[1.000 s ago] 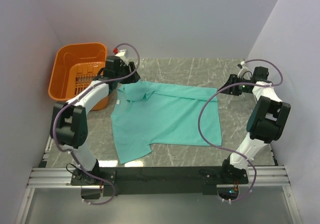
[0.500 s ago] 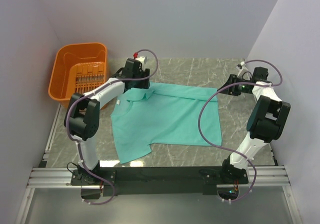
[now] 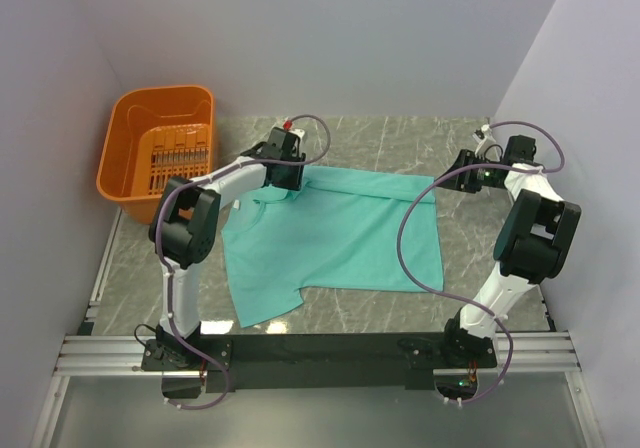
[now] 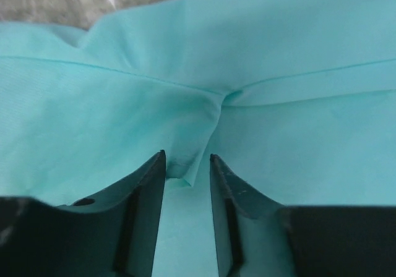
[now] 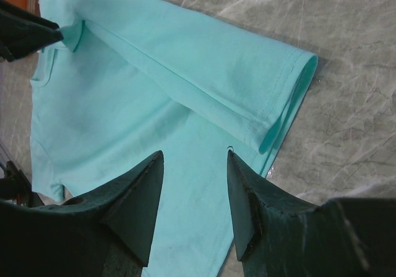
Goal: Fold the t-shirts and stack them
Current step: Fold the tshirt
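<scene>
- T-shirt (image 3: 340,233) lies spread flat on the table (image 3: 400,138), just right of the orange basket (image 3: 125,138).
- My left gripper (image 4: 187,166) sits at the shirt's end nearest the basket, fingers straddling a cloth ridge; I can't tell whether it's pinched.
- My right gripper (image 5: 193,159) hangs spread and empty over the edge farthest from the basket.

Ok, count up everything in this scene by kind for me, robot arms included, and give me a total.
Teal t-shirt: 1
Orange basket: 1
Robot arms: 2, the left arm and the right arm
Total: 4
</scene>
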Action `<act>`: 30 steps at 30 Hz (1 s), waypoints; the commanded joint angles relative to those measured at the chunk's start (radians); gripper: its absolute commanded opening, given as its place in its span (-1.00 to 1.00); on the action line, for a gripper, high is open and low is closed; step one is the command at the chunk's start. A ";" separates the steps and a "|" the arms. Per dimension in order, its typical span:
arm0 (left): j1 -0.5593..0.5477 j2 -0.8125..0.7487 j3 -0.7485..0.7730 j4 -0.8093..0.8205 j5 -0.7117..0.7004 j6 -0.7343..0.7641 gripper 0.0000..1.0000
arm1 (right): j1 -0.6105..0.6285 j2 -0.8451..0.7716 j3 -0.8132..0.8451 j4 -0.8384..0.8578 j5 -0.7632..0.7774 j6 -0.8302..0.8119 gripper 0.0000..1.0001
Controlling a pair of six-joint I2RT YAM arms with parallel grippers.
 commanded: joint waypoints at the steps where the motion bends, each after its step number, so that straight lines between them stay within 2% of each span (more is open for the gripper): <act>1: -0.018 0.004 0.040 -0.017 -0.027 0.027 -0.31 | -0.017 0.006 -0.001 0.010 -0.039 0.004 0.05; 2: -0.020 0.003 0.037 -0.016 -0.027 0.027 -0.41 | -0.017 0.003 -0.003 0.009 -0.039 0.002 0.05; 3: -0.020 0.003 0.037 -0.016 -0.027 0.027 -0.60 | -0.017 0.005 -0.003 0.009 -0.042 0.002 0.05; 7: -0.030 -0.017 0.035 -0.019 -0.012 0.031 -0.88 | -0.019 -0.001 -0.006 0.007 -0.045 0.002 0.05; 12: -0.038 -0.020 0.052 -0.055 0.060 0.034 -0.96 | -0.020 -0.003 -0.006 0.009 -0.047 0.005 0.05; 21: -0.046 -0.053 0.012 -0.046 0.065 0.022 -0.99 | -0.022 0.005 -0.003 0.000 -0.047 -0.002 0.05; 22: -0.047 -0.057 0.012 -0.049 0.068 0.020 -0.98 | -0.022 0.009 -0.003 -0.002 -0.045 -0.004 0.05; 24: -0.047 -0.053 0.024 -0.069 0.079 0.023 -0.67 | -0.022 0.013 0.000 -0.007 -0.041 -0.007 0.05; 26: -0.046 -0.028 0.038 -0.114 0.099 0.036 -0.46 | -0.022 0.020 0.003 -0.008 -0.032 -0.010 0.05; 28: -0.047 0.002 0.047 -0.151 0.105 0.043 -0.36 | -0.022 0.026 0.011 -0.016 -0.010 -0.015 0.05; 30: -0.046 -0.007 0.032 -0.143 0.058 0.028 -0.17 | -0.020 0.031 0.025 -0.020 0.007 -0.021 0.05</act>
